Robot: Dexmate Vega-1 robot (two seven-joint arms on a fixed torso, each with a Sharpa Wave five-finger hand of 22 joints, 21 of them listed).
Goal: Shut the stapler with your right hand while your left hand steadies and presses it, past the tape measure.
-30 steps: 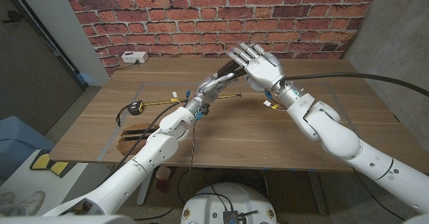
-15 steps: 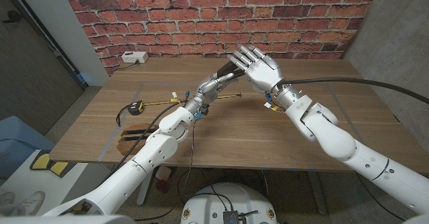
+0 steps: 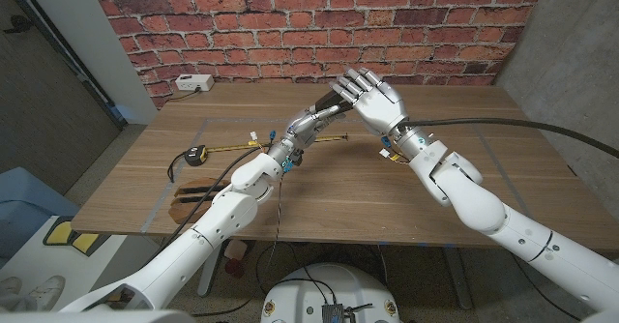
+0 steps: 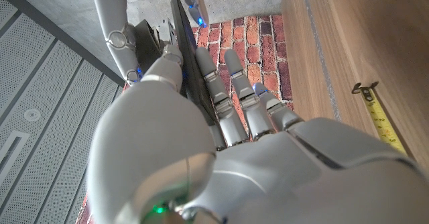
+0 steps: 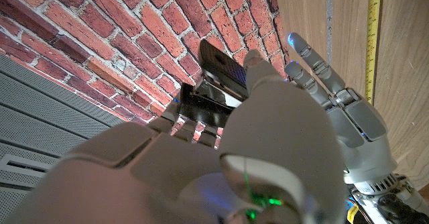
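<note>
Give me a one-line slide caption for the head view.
Left hand holds the black stapler above the table while the right hand meets it.

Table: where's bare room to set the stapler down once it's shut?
The near right of the table, beside the right forearm, is bare wood. It's crowded mid-table, where the left hand and right hand meet on the stapler, and leftward, where the tape measure lies with its blade pulled out.
</note>
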